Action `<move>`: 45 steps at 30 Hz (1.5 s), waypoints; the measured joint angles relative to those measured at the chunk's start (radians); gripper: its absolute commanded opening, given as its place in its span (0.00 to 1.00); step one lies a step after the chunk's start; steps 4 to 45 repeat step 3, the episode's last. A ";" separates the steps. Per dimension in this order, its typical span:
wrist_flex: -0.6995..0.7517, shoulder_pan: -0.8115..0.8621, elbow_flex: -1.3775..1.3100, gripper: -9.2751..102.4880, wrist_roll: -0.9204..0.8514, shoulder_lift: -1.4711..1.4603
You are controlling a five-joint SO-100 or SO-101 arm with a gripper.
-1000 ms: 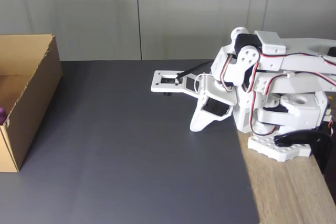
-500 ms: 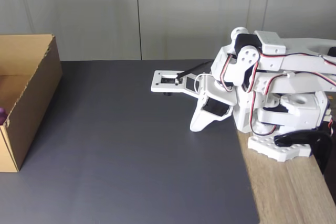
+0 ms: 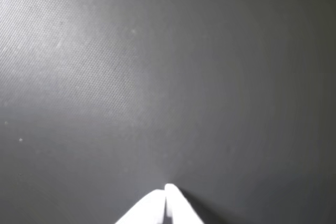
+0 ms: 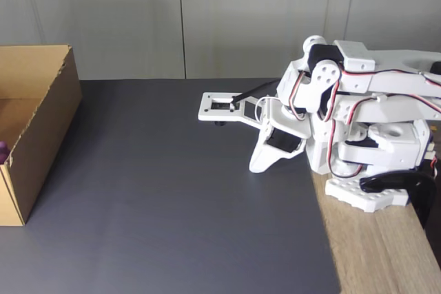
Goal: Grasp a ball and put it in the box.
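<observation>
The brown cardboard box [image 4: 43, 125] stands at the left edge of the fixed view, its open top facing up. Inside it, at the frame's edge, shows a small purple sliver of the ball [image 4: 2, 149]; the rest is cut off. My white arm is folded up at the right, far from the box. The gripper [image 4: 257, 164] points out nearly level over the dark mat, shut with nothing in it. In the wrist view the gripper [image 3: 166, 195] shows at the bottom edge, its two white fingertips [image 3: 177, 203] pressed together just above the mat.
A dark grey mat [image 4: 172, 197] covers the table between box and arm. The arm's base [image 4: 372, 170] sits on a bare wooden strip [image 4: 379, 259] at the right, held by a black clamp [image 4: 396, 184]. A grey panelled wall stands behind.
</observation>
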 measured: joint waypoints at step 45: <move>0.000 0.000 0.000 0.09 0.000 0.000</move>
